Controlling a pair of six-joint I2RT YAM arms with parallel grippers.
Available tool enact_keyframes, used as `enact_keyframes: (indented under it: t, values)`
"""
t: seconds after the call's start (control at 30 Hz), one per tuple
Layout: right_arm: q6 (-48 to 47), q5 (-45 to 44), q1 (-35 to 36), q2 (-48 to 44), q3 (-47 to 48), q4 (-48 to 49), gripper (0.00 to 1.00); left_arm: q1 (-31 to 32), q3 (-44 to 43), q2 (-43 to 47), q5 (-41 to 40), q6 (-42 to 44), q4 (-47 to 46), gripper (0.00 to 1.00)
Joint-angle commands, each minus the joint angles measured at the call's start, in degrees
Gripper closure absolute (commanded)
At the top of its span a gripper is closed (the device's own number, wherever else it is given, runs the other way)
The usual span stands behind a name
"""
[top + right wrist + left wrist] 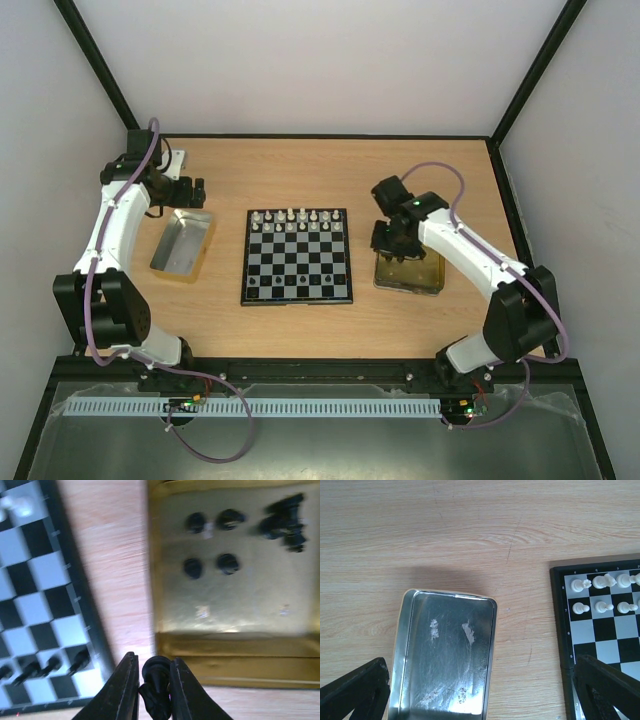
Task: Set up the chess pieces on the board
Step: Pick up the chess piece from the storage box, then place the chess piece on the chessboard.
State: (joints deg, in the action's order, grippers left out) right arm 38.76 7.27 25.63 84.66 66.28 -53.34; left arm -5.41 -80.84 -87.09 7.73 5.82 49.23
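Observation:
The board [297, 256] lies mid-table, with white chess pieces [298, 220] filling its two far rows and a few black ones [50, 666] along the second row from its near edge. My right gripper [154, 666] is shut on a black chess piece [156, 680], hanging over the left side of the gold tray [225, 652]. Several black pieces [227, 562] still lie in that tray. My left gripper [480, 680] stands wide open over the empty silver tray [445, 650], holding nothing; its fingers [355, 690] straddle the tray.
The silver tray [183, 242] sits left of the board and the gold tray [410, 275] right of it. A black frame edges the table. White pieces [602, 582] show at the board's corner in the left wrist view.

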Motion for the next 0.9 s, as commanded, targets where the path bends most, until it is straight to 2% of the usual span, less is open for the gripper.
enact_keyframes:
  t: [0.0,0.27,0.4,0.87]
  values:
    - [4.6,-1.1,8.2,0.4,5.8,-6.4,0.86,0.2,-0.3,2.4,0.6,0.2,0.6,0.01]
    - [9.1,-0.7,24.5,10.1,18.1,-8.8,0.85,0.2,1.2,4.7,0.6,0.1,-0.1,0.00]
    - [9.4,0.4,30.4,16.4,24.0,-9.4,0.86,0.1,1.8,5.6,0.4,-0.2,-0.3,0.00]
    - [4.8,1.3,36.1,34.9,44.8,-14.6,0.85,-2.7,3.9,7.2,1.2,-0.4,-1.3,0.01]
